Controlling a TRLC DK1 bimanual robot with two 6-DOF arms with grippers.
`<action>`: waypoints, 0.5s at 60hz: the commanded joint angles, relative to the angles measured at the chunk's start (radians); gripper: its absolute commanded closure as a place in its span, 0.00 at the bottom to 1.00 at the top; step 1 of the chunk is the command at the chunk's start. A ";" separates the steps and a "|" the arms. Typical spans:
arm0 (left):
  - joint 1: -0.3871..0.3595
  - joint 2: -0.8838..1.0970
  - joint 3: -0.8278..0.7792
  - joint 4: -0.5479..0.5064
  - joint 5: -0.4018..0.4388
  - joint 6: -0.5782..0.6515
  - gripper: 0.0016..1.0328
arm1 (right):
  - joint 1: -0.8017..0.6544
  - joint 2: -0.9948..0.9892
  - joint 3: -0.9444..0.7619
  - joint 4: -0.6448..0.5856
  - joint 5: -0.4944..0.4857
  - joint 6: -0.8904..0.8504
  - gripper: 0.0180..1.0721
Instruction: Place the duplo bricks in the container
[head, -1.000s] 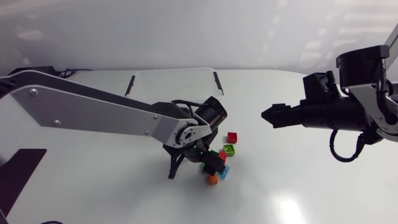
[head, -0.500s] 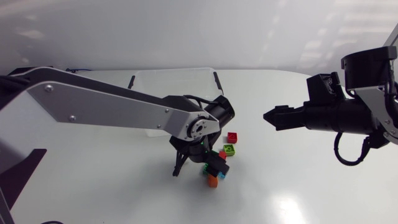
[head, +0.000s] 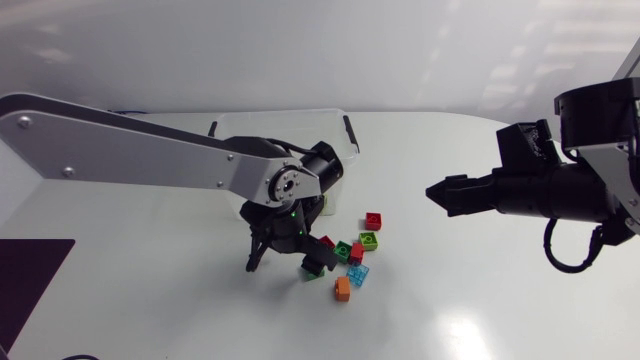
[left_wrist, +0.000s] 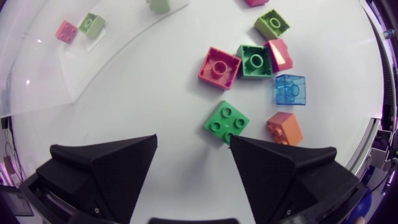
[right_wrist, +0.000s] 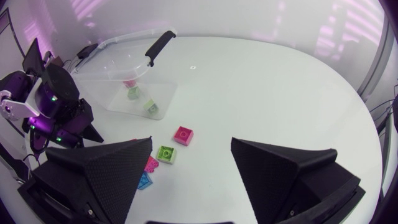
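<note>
Left gripper (left_wrist: 193, 144) stood wide open, empty, a green duplo brick (left_wrist: 226, 122) just beside one finger. Right gripper (right_wrist: 191, 142) was open, empty.

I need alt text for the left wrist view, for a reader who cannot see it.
The open left pincer hovers over the white table, a green four-stud Duplo brick just ahead of one fingertip. Beyond it lies a cluster of loose bricks in orange, blue, red and green; a clear container with bricks inside stands farther off.
</note>
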 joint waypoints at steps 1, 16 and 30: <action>-0.036 -0.053 -0.006 0.005 -0.002 0.026 0.19 | 0.004 -0.011 -0.027 -0.014 -0.007 -0.019 0.13; -0.023 -0.010 -0.029 0.062 0.058 0.280 0.16 | -0.008 -0.014 -0.041 -0.020 -0.007 -0.039 0.11; 0.008 0.042 -0.035 0.063 0.110 0.461 0.17 | -0.011 -0.014 -0.056 -0.020 -0.019 -0.058 0.10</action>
